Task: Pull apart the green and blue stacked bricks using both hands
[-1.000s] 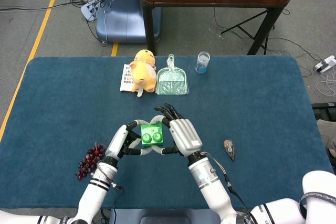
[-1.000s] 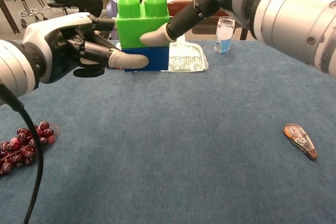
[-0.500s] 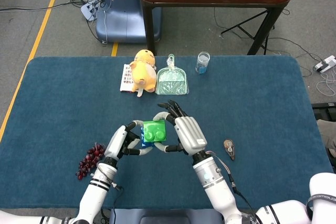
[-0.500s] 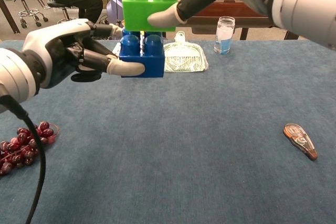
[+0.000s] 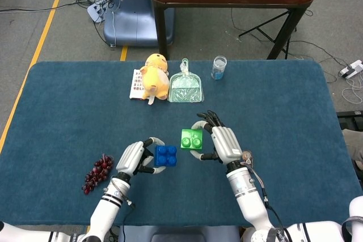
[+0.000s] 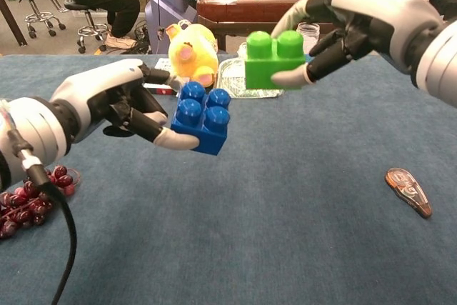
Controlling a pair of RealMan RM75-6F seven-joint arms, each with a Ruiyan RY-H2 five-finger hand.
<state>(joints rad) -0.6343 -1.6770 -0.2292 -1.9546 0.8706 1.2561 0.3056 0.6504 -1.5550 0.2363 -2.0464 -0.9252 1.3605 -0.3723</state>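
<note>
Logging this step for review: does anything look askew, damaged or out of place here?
Nothing looks damaged. The blue brick sits tilted in the left hand, studs leaning toward the camera, while the right hand holds the green brick about level. They are fully apart.

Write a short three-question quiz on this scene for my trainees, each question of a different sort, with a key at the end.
1. True or false: the green brick and the blue brick are locked together.
2. Which hand holds the blue brick? A) the left hand B) the right hand C) neither
3. Fill in: on the table, near the robot's left arm, lies a bunch of dark red ____.

Key
1. False: the bricks are apart, one in each hand, both off the table in the chest view.
2. A: the left hand's fingers grip it; the right hand holds the green one.
3. Grapes.
</note>
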